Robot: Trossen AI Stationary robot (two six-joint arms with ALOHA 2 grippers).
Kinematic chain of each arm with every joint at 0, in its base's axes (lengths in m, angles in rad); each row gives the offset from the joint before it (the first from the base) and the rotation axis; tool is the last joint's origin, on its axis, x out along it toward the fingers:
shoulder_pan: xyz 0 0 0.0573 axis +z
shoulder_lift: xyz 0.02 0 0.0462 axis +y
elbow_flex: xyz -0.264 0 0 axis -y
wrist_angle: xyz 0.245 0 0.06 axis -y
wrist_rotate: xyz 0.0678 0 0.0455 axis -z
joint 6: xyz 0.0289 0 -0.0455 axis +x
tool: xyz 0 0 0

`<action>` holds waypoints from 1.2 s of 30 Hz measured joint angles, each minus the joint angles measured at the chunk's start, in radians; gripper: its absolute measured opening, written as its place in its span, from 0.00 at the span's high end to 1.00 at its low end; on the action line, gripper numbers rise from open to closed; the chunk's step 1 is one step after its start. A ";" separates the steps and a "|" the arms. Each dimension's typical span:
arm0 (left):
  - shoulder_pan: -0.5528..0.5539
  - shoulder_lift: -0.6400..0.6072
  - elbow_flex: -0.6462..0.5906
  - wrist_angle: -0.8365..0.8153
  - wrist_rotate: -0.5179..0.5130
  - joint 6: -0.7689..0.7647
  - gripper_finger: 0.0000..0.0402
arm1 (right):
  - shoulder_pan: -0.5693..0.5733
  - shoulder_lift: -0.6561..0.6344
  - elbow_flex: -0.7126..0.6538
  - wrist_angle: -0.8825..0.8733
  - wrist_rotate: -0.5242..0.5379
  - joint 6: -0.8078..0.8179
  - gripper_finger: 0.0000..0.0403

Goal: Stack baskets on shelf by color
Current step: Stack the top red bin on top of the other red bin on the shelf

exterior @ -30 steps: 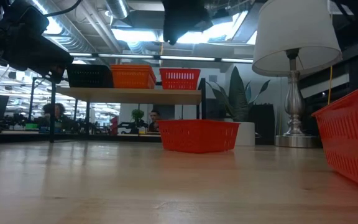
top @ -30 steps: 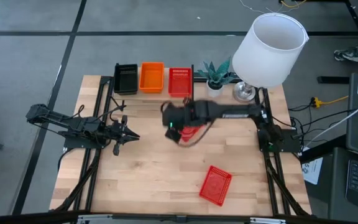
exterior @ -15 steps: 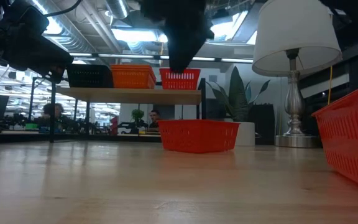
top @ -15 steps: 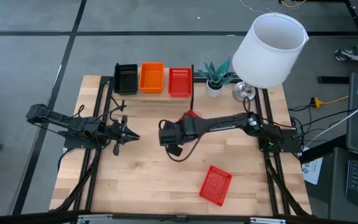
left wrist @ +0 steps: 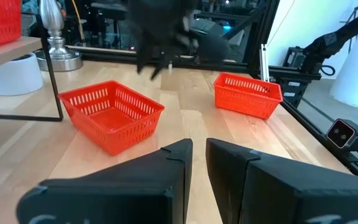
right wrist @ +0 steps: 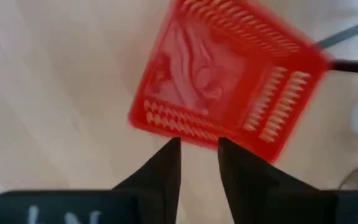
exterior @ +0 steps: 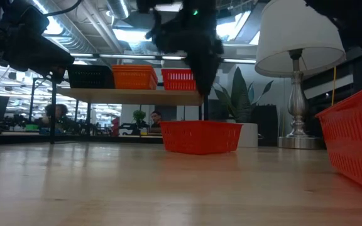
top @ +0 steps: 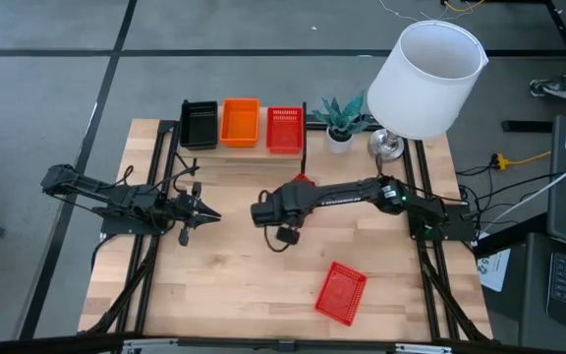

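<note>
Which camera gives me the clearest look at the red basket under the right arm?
The left wrist view: the red basket sits unobstructed, rim and inside visible. The high view shows only a corner past the right arm. The low view shows one side; the right wrist view sees it blurred from above.

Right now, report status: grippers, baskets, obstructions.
Right gripper empty, above red basket mid-table. Left gripper idle, table's left. Second red basket near front edge. Shelf holds black, orange, red. Nothing in the way.
</note>
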 joint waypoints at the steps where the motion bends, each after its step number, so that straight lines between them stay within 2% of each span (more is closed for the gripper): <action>1: 0.000 0.000 0.000 0.000 0.000 -0.001 0.90 | -0.004 -0.024 -0.015 0.030 0.013 0.003 0.74; 5: 0.000 0.000 0.000 -0.007 0.001 -0.001 0.90 | -0.012 -0.156 -0.116 0.086 0.058 -0.028 0.74; 7: 0.000 0.000 0.000 -0.008 0.005 -0.002 0.90 | -0.010 -0.212 -0.213 0.109 0.119 0.022 0.74; 9: 0.000 0.000 0.000 -0.018 0.005 -0.002 0.90 | -0.009 -0.265 -0.341 0.230 0.128 0.062 0.74; 11: 0.000 0.000 0.000 -0.019 0.005 -0.001 0.90 | -0.010 -0.327 -0.493 0.387 0.084 0.072 0.74; 13: 0.000 0.000 0.000 -0.021 0.006 -0.001 0.90 | -0.011 -0.384 -0.628 0.603 -0.007 0.063 0.74; 15: 0.000 0.000 0.000 -0.024 0.008 -0.001 0.90 | -0.010 -0.422 -0.726 0.789 -0.094 0.069 0.74; 17: 0.000 0.000 0.000 -0.029 0.008 -0.001 0.90 | -0.009 -0.449 -0.792 0.951 -0.115 0.090 0.74; 23: 0.000 0.000 0.000 -0.030 0.008 0.000 0.90 | -0.004 -0.444 -0.884 1.028 -0.002 0.151 0.74; 36: 0.000 0.000 0.000 -0.031 0.008 0.000 0.90 | 0.075 -0.409 -0.893 1.060 0.167 0.174 0.74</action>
